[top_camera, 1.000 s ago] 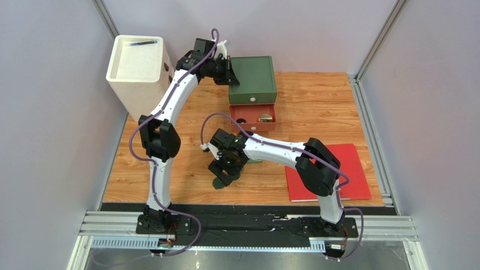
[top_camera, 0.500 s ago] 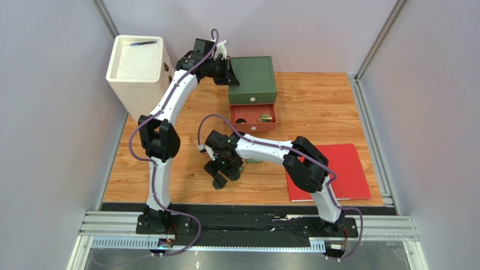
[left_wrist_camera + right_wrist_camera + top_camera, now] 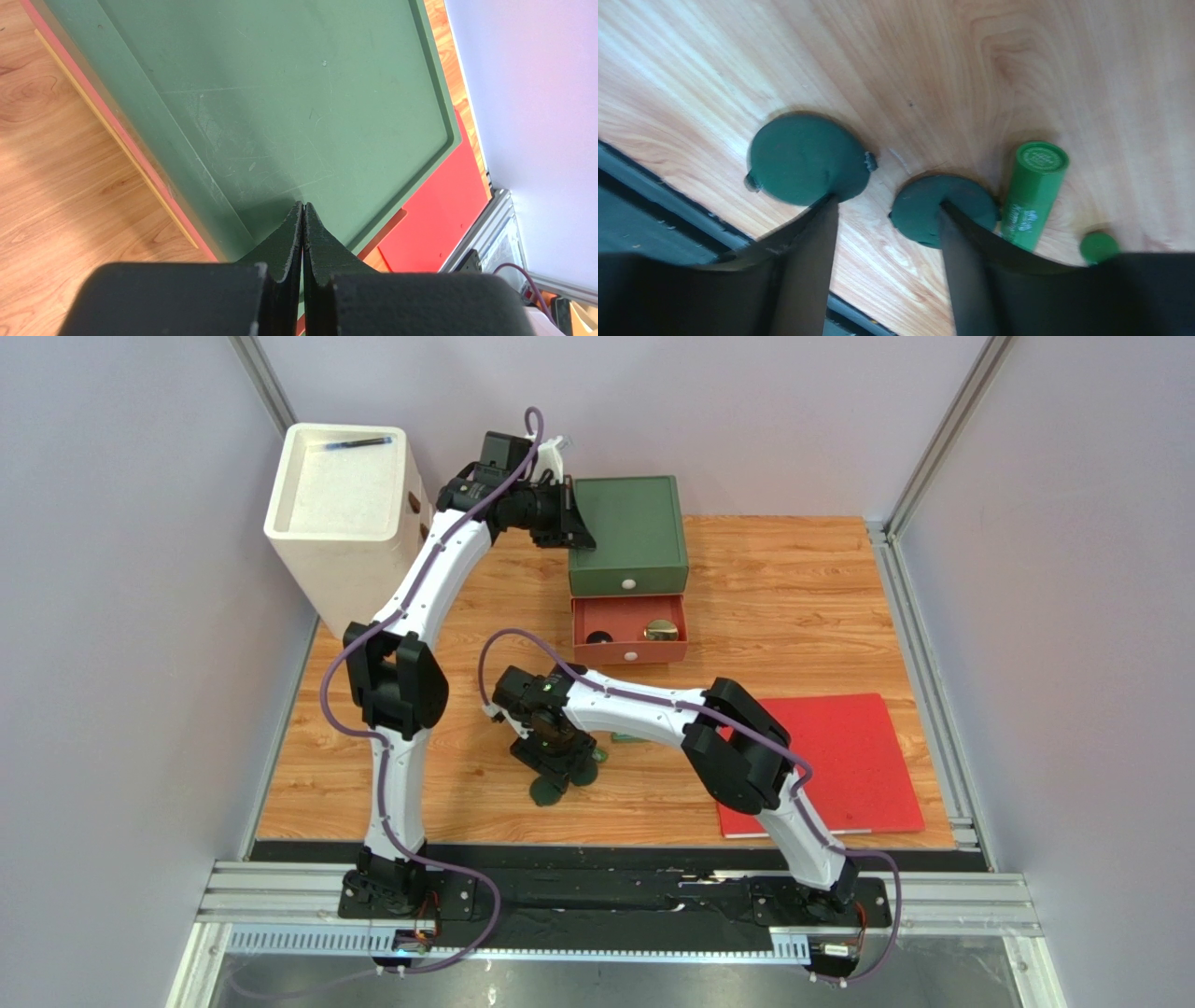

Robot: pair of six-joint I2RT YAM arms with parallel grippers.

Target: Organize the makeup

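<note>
2 pieces sit in the open drawer; at least 3 seem left. The right claw, open and empty, hangs over a compact and its twin beside a tube on the near worktop; the left claw is closed, empty.

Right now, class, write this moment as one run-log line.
left gripper: shut, over green box | right gripper: open, above two dark green compacts | green tube: lying beside them

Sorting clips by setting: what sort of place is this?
Likely a robot lab cell, not a home: grey partition walls, an aluminium mounting rail along the near edge, and a wooden tabletop.
</note>
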